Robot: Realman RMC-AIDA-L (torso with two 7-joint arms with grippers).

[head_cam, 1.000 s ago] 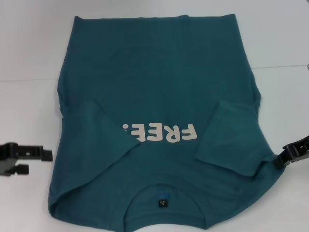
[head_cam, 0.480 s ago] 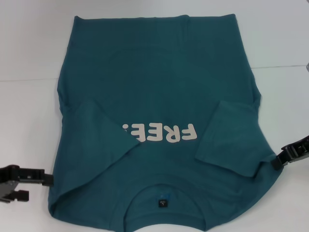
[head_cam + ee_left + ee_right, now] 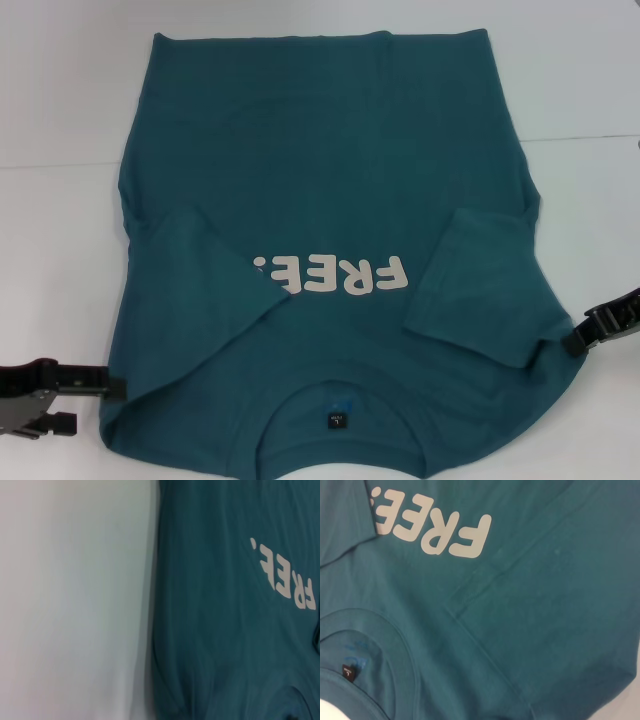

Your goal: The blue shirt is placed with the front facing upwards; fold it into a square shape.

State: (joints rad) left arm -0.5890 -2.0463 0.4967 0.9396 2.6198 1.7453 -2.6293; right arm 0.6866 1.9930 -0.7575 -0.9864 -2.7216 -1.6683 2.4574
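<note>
Change logged since a second before: my left gripper had travelled down and inward toward the shirt, from a spot just beside its edge to one where its upper finger touched the fabric at the near left shoulder. My right gripper had barely shifted, its tip kept against the shirt's near right edge.

Item 1, shirt: blue, front up, lying flat on the white table, collar at the near end, hem at the far end. Both sleeves were folded inward over the body, the left sleeve reaching the end of the white lettering, the right sleeve lying just beside its start. A small dark neck label sat inside the collar, nearer than the lettering.

Item 2, left gripper: at the shirt's near left corner, two fingers apart, the lower finger beside the cloth on bare table, nothing between them.

Item 3, right gripper: at the shirt's near right edge, beside the folded right sleeve. Its jaws were together.

Item 4, wrist views: the left one showed the shirt's left edge against the table; the right one showed lettering, sleeve hem and collar.
</note>
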